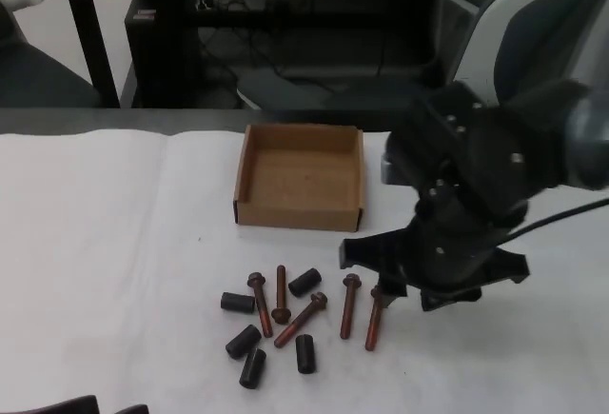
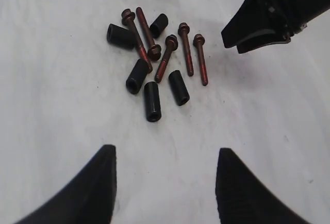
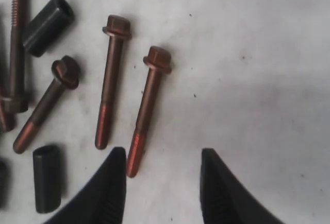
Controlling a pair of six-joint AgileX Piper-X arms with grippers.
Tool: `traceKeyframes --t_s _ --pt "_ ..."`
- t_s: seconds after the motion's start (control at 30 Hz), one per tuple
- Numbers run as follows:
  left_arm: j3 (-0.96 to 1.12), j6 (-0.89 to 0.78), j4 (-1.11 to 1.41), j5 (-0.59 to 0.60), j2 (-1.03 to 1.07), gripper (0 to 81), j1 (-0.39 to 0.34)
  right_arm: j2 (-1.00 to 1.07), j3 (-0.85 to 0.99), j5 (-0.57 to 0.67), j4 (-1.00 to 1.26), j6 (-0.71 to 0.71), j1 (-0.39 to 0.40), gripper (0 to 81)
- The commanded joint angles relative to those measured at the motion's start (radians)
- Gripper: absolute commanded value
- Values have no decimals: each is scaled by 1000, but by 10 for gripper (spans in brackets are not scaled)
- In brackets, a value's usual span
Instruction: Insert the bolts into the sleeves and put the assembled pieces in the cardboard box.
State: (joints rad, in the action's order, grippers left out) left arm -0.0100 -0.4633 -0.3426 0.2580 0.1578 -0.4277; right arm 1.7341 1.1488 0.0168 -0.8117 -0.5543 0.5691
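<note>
We log the right hand (image 3: 162, 190) open, empty, beside a copper-coloured metal bolt (image 3: 148, 105); left hand (image 2: 165, 183) open, empty. Black cylindrical sleeves (image 2: 152, 101) lie on the white tabletop (image 1: 95, 243) near the brown cardboard box (image 1: 295, 214).

The blocky matte-black right arm (image 1: 476, 167) bears pale screws and a thin black cable (image 1: 571, 212); the right gripper (image 3: 163, 152) has tapered black fingers (image 3: 98, 198).

No readable text, numbers or signs anywhere. Cardboard box (image 1: 298, 212): walls plain brown, no print seen. Bolts (image 3: 149, 105) and sleeves (image 2: 152, 100): no stamped marks legible on heads or bodies. Small pale label (image 1: 144, 14) on the dark unit (image 1: 162, 52) behind the bench: too small to read.
</note>
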Motion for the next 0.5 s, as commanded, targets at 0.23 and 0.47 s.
traceKeyframes --t_s 0.23,0.47 --pt "10 -1 4 -4 -4 575 -1 70 66 -11 -16 8 3 456" --pt "10 -1 4 -4 -4 575 -1 74 66 -11 -16 -4 35 456"
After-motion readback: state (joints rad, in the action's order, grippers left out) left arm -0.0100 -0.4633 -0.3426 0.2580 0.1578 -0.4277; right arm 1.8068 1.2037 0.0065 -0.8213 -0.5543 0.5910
